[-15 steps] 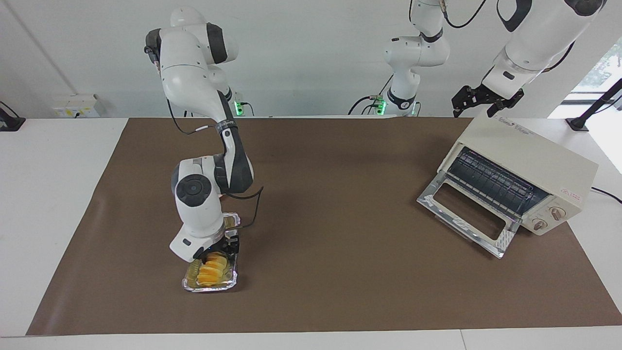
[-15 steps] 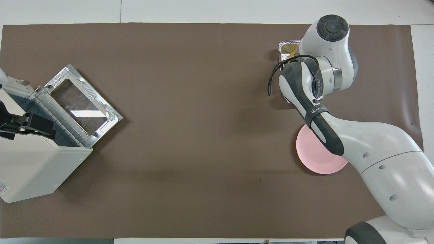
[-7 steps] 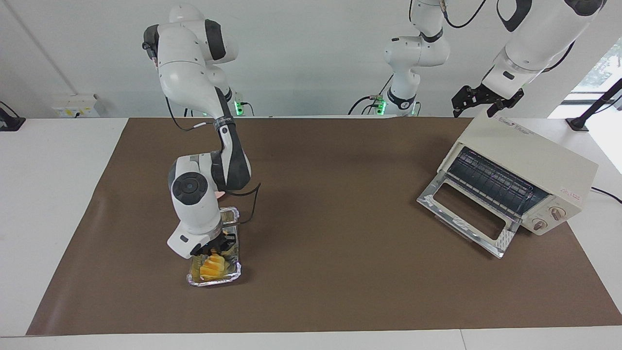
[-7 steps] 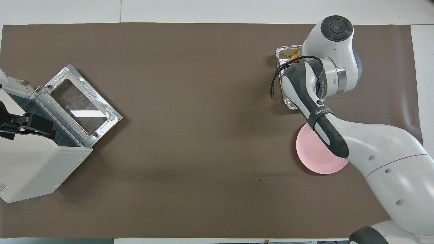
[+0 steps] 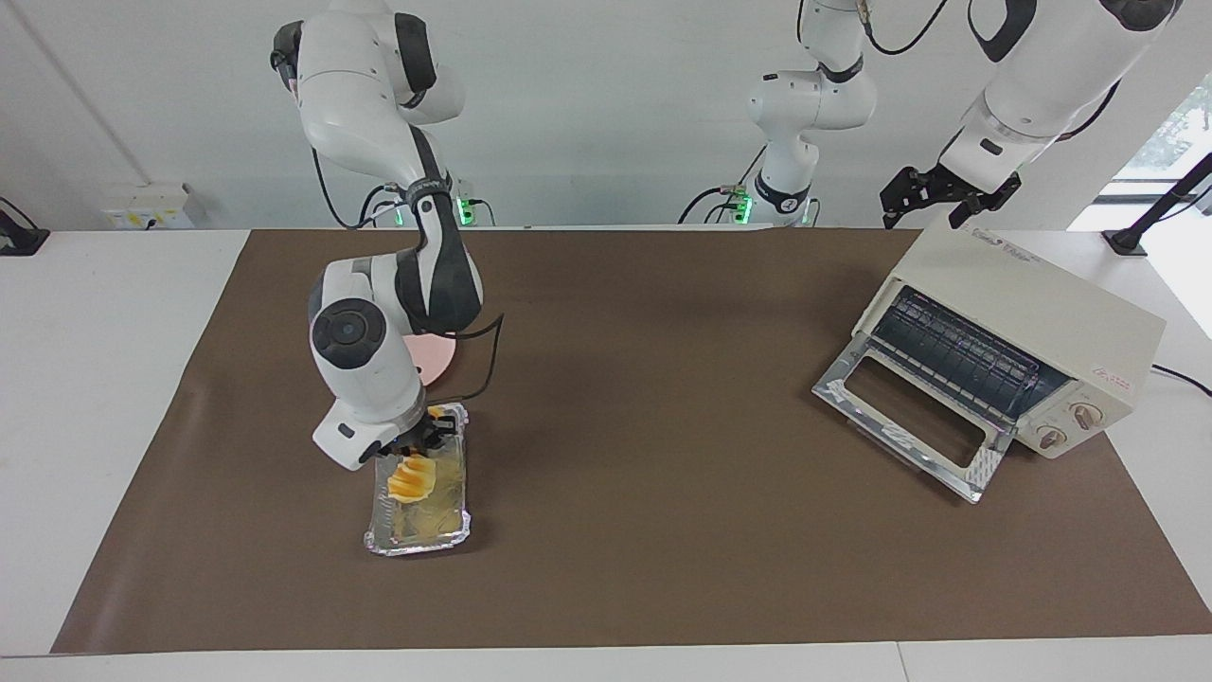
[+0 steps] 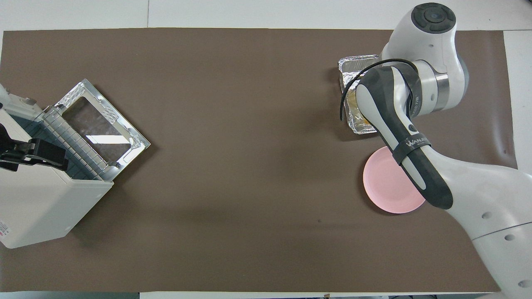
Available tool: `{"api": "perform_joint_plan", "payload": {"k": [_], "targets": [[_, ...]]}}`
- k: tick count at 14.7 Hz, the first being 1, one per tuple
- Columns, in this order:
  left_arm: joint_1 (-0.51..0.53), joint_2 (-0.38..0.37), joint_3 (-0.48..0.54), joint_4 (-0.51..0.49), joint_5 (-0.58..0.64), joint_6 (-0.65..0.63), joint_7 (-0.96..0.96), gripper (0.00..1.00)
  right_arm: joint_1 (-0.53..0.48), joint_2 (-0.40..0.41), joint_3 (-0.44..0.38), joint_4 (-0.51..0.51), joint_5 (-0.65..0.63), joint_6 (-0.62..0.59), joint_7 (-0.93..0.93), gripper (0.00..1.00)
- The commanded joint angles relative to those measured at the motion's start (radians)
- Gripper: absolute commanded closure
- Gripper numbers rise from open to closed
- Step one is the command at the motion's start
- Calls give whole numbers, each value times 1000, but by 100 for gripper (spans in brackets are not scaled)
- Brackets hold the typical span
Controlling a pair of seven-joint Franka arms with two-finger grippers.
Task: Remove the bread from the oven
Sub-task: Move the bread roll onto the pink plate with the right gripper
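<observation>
Bread [image 5: 411, 479] is hanging over the foil tray [image 5: 418, 530], clamped in the right gripper [image 5: 413, 453]. The left gripper [image 5: 947, 192], jaws apart, is waiting above the oven [image 5: 1018, 317], whose door is lying open.

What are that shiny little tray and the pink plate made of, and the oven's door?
The tray looks like thin aluminium foil: its silver rim is crinkled and glinting. The pink plate is smooth and matte, probably plastic, though glazed ceramic is possible. The oven's drop-down door seems to be a clear glass pane in a bright metal frame; the brown mat shows through it.
</observation>
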Motion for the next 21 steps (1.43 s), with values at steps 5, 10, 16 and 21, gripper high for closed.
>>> {"api": "perform_joint_plan", "payload": {"k": [5,10,16,21], "targets": [[9,-21,-1,-19,-7,14,5,0,-25,-497,9,-621,18,83,-152,100],[9,-21,-1,-19,-7,14,5,0,-103,-708,7,-963,20,274,-297,100],[9,-21,-1,-19,-5,14,5,0,-177,-763,6,-1199,20,545,-391,100],[9,-21,-1,-19,-5,14,5,0,-194,-760,6,-1281,20,653,-434,100]]}}
